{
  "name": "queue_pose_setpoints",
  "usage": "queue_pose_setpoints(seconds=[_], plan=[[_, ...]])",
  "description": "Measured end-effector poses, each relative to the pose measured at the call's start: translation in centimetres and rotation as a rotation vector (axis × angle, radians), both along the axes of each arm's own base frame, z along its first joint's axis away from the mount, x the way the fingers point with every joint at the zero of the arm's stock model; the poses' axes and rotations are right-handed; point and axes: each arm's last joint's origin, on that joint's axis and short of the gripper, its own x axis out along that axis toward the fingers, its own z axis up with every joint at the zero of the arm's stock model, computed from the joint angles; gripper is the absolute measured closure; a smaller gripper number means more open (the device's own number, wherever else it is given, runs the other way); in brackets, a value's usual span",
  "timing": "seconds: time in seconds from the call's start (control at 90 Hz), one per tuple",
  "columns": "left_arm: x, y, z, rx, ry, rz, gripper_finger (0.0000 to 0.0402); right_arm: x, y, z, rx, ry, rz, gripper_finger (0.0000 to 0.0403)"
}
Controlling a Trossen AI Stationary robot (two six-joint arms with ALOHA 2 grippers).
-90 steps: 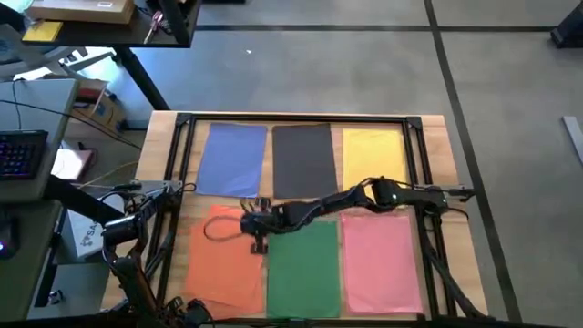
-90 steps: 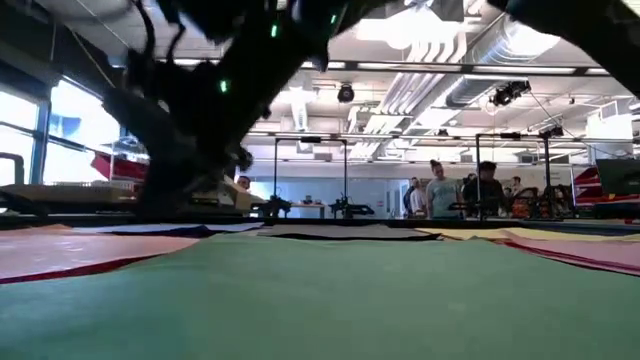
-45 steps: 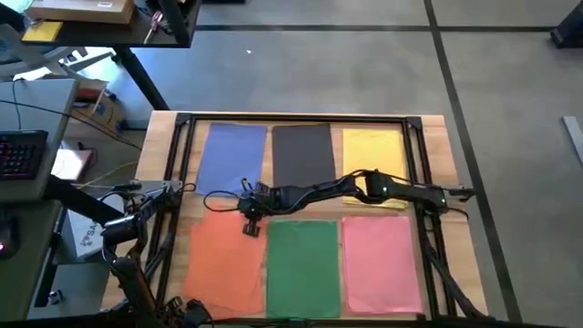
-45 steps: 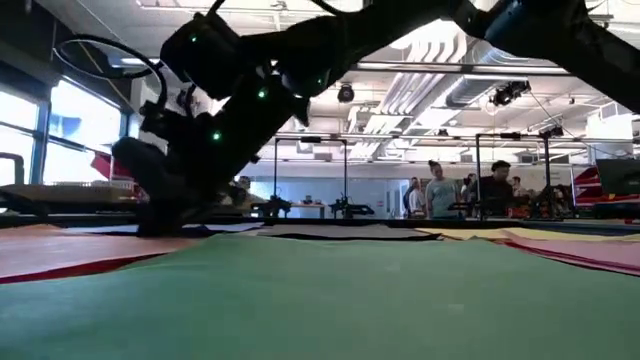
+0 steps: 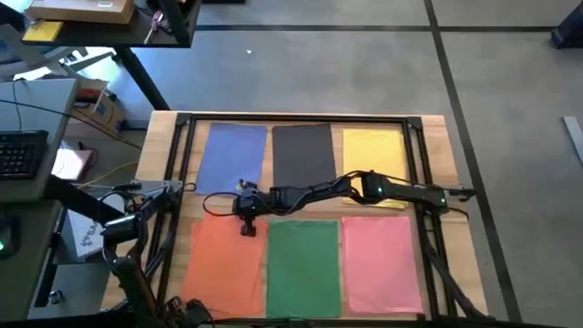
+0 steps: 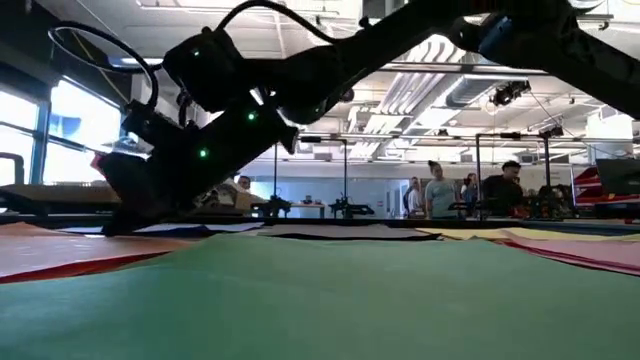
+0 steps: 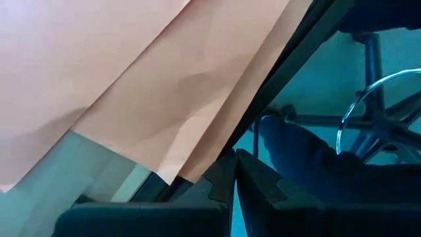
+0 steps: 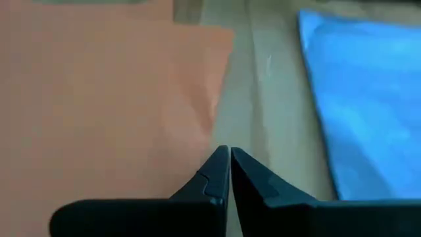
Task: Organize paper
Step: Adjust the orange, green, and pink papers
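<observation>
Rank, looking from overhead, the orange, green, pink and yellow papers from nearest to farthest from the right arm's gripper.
The right gripper hangs shut between the blue and orange papers.
1. Orange paper: its top corner is right at the gripper, lower left stack.
2. Green paper: lower middle, next stack over.
3 and 4. Pink paper, lower right, and yellow paper, upper right: too close to call.

The right arm (image 5: 310, 193) hides the dark grey sheet's (image 5: 303, 157) near edge. The orange sheet (image 5: 224, 264) ends just above the high view's bottom edge
</observation>
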Motion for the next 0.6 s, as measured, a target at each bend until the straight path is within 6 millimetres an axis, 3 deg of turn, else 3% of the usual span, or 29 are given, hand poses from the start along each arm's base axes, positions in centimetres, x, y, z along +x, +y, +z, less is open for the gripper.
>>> queue_pose_setpoints(seconds=[0.1, 0.256, 0.433, 0.6], plan=[[0.0, 0.0, 0.0, -0.001, 0.005, 0.005, 0.0401, -0.2, 0.0, 1.4, 0.006, 0.000, -0.007, 0.0403], [0.0, 0.0, 0.0, -0.002, 0.007, 0.004, 0.0401, -1.9, 1.0, 4.4, 0.012, 0.156, -0.001, 0.0403], [0.0, 0.0, 0.0, -0.003, 0.005, 0.004, 0.0401, -4.6, 3.4, 5.1, -0.005, 0.418, 0.080, 0.0403], [0.0, 0.0, 0.0, -0.003, 0.002, 0.003, 0.0401, -5.9, 6.4, 5.2, 0.052, 0.506, 0.295, 0.0403]])
